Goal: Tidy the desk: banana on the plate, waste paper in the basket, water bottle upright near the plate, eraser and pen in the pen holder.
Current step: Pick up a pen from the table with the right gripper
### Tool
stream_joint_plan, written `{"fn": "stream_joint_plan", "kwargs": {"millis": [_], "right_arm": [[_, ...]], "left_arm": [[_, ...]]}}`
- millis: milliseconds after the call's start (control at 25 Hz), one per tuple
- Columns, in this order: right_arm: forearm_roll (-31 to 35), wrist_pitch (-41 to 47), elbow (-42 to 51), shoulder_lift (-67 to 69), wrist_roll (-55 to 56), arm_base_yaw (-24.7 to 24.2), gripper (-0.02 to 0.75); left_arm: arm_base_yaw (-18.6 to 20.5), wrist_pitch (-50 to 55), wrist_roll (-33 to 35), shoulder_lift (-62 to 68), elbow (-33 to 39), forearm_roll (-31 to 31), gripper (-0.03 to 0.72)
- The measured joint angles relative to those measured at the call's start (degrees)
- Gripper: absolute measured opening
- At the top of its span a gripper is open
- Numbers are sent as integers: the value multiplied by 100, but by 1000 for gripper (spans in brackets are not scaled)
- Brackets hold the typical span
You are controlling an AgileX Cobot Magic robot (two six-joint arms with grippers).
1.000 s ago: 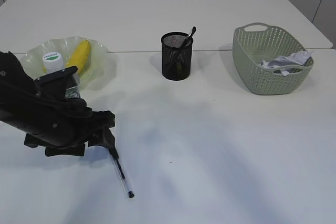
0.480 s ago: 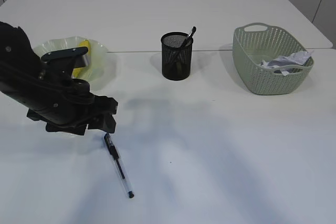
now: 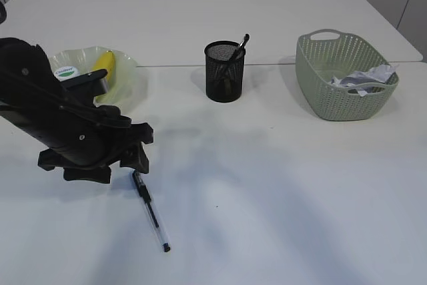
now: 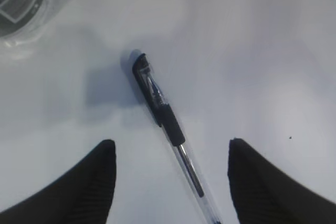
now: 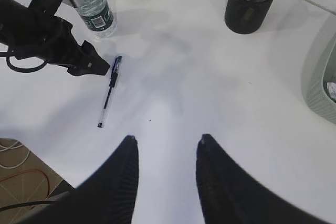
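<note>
Surface: white matte bench [image 3: 280,185], two slabs meeting at a seam behind the pen holder; white panelled wall beyond.
Left jaws: left gripper [image 4: 170,182] open, both black ribbed fingers [image 4: 84,187] apart and empty, poised above the pen.
Right jaws: right gripper [image 5: 165,179] parted, empty, well above the bench, looking down over the scene.
Pen: one loose pen [image 3: 150,211], clear slim barrel with black cap and grip, lying flat between the left fingers in the wrist view, cap end just beside the black left arm [image 3: 63,128].
Bottle: one water bottle [image 5: 93,4], clear plastic with green label, upright beside the plate.
Plate: one plate [image 3: 130,75], translucent pale green with wavy rim, holding one yellow banana [image 3: 103,65].
Pen holder: one pen holder [image 3: 224,71], black mesh cylinder, one black pen inside leaning right.
Basket: one basket [image 3: 340,75], grey-green perforated plastic, oval with handles, containing crumpled white waste paper [image 3: 367,77].
</note>
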Motion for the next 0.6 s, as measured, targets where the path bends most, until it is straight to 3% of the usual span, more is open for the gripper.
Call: {"fn": "stream_joint_plan", "kwargs": {"millis": [600], "right_arm": [[13, 0, 0, 0, 0, 0, 283]], "left_arm": [[-10, -227, -99, 779, -375, -255, 477]]}}
